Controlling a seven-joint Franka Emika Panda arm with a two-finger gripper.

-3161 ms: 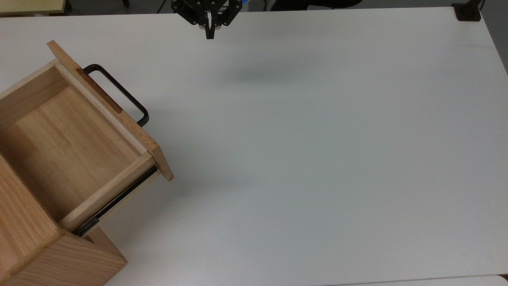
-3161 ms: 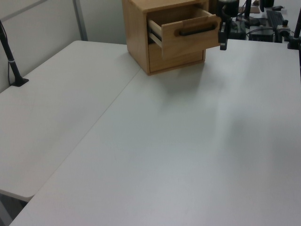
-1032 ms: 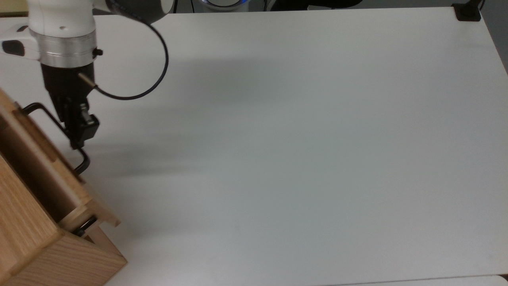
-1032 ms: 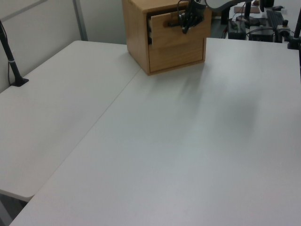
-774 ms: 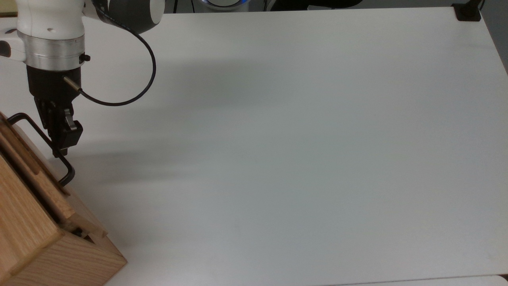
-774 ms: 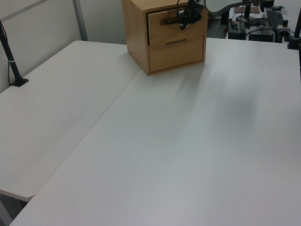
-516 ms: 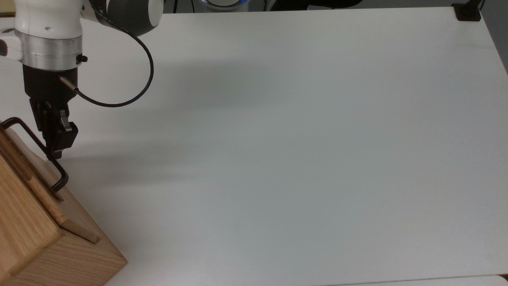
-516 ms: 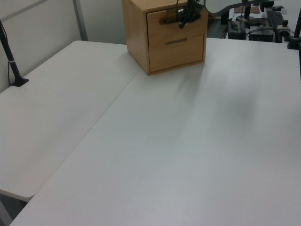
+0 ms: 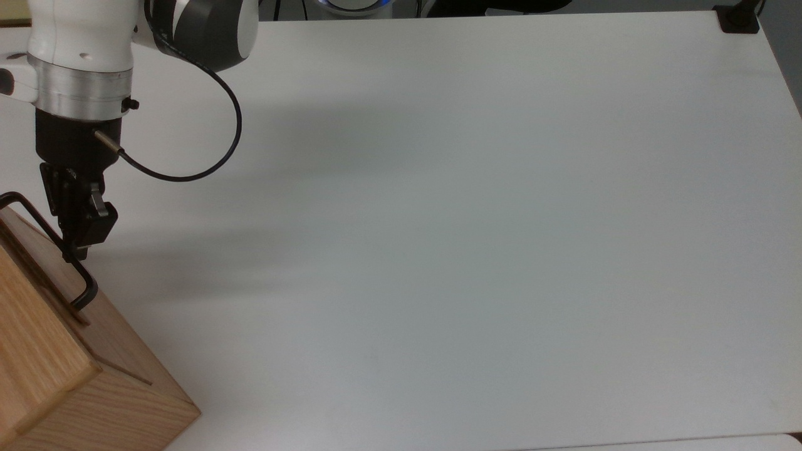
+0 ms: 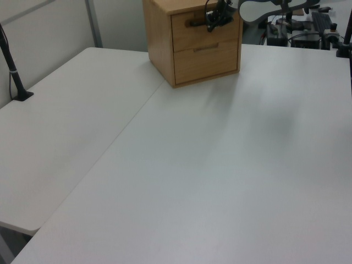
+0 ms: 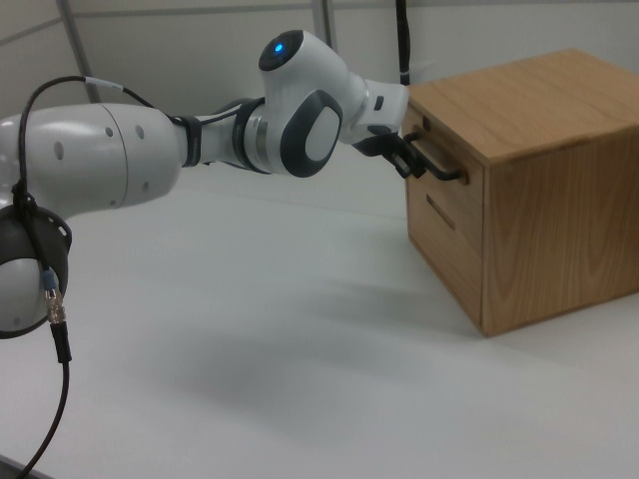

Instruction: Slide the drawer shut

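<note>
The drawer (image 9: 44, 263) sits pushed in, its wooden front flush with the cabinet (image 9: 37, 351) at the top view's lower left. In the left view it is the upper drawer (image 10: 181, 32) of the cabinet (image 10: 159, 38). Its black bar handle (image 9: 31, 220) sticks out from the front. My gripper (image 9: 75, 252) is shut, with its fingertips against the outer side of the handle toward the bar's lower end in the top view. The right view shows the gripper (image 11: 407, 160) touching the handle (image 11: 449, 172) from the table side.
A second drawer (image 10: 206, 55) with a slot pull sits shut below. The white table (image 9: 470, 219) stretches wide to the top view's right. A black clamp (image 9: 739, 19) sits at its far corner, and a black post (image 10: 14, 71) stands at the left view's left edge.
The drawer stood far open 3.2 s ago, with my gripper off by the table's far edge. Over the last second my gripper pushed the handle and the drawer slid fully into the cabinet.
</note>
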